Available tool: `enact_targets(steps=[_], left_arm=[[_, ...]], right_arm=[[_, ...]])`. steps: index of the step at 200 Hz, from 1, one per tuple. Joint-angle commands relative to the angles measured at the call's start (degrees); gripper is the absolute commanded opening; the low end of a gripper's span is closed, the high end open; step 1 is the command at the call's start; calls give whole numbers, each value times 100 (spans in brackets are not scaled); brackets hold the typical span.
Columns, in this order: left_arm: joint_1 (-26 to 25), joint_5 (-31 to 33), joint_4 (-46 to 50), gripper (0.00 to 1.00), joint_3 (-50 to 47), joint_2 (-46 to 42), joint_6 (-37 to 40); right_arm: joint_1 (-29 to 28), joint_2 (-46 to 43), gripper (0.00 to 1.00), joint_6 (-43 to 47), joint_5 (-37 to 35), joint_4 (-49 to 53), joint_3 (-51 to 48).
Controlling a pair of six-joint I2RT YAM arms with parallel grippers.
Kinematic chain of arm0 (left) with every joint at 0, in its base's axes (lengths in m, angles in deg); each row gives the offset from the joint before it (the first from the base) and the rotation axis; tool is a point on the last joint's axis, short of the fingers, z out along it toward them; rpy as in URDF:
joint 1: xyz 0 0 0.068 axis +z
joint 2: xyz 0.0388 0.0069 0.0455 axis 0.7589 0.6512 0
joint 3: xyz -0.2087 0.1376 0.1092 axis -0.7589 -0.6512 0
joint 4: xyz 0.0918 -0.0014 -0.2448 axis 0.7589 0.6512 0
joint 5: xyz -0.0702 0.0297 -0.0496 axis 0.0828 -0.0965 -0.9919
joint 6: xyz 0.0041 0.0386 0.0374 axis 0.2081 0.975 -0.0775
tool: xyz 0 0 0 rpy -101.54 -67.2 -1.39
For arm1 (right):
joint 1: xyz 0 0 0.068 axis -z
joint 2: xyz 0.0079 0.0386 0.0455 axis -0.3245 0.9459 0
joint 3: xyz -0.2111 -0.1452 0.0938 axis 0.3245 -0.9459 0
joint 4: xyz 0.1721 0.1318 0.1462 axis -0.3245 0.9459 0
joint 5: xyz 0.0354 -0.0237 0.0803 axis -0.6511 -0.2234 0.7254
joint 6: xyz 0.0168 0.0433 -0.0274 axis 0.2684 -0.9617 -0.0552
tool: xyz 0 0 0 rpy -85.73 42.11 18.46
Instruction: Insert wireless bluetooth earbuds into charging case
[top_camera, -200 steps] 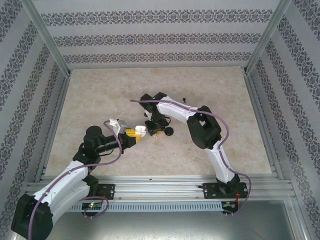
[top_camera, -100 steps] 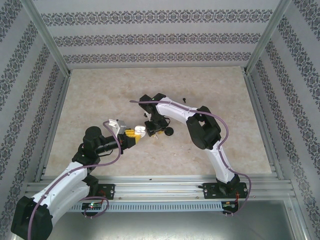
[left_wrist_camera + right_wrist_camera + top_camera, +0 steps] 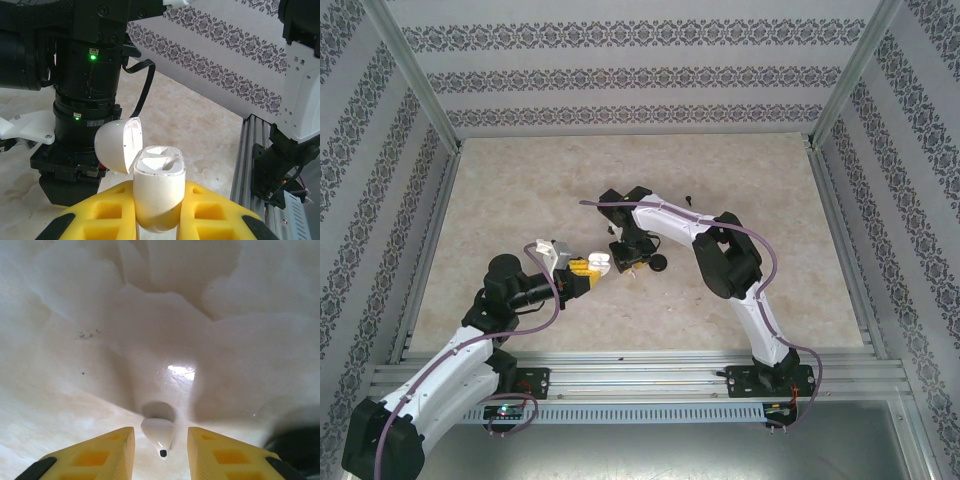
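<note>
My left gripper (image 3: 159, 222) is shut on a white charging case (image 3: 159, 190), held upright between its yellow fingers (image 3: 102, 215). The hinged lid (image 3: 117, 152) is tipped open to the left, and both sockets look empty. From above, the case (image 3: 601, 257) sits at the left gripper (image 3: 590, 267), close to my right gripper (image 3: 631, 262). The right gripper (image 3: 161, 452) is low over the table and open. One white earbud (image 3: 159, 432) lies on the table between its yellow fingertips (image 3: 112, 450), with a gap on each side.
A black round case (image 3: 658, 264) lies on the table just right of the right gripper, and it appears as a dark shape (image 3: 296, 450) in the right wrist view. A small dark piece (image 3: 689, 199) lies farther back. Aluminium rails (image 3: 620, 372) edge the table.
Almost nothing has changed. The right gripper has shifted a touch over the same spot, and the left arm still holds the open case beside it.
</note>
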State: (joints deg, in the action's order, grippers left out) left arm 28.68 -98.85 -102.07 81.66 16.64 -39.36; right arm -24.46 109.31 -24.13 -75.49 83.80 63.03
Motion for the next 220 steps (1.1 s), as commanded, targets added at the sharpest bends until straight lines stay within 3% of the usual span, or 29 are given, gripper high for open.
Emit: enact_targets(steps=[1, 54, 81, 119, 167, 220], left_arm=[[-58, -58, 50, 0, 5, -116, -22], [-63, -49, 107, 0, -21, -259, -39], [-66, -55, 12, 0, -38, -258, -72], [-58, -124, -834, 0, -234, -245, -229], [-71, -249, -1037, 0, 18, -123, 143], [-137, 192, -952, 0, 598, 87, 1133]], right_arm=[[-89, 201, 32, -27, 72, 98, 41], [-99, 299, 30, -25, 106, 98, 29], [-103, 273, 22, -22, 115, 98, 6], [-84, -476, 16, -249, 41, -172, -400], [-158, -2109, 13, -849, -1053, -371, -990], [-839, -3826, 13, -1302, -2527, -808, -1312]])
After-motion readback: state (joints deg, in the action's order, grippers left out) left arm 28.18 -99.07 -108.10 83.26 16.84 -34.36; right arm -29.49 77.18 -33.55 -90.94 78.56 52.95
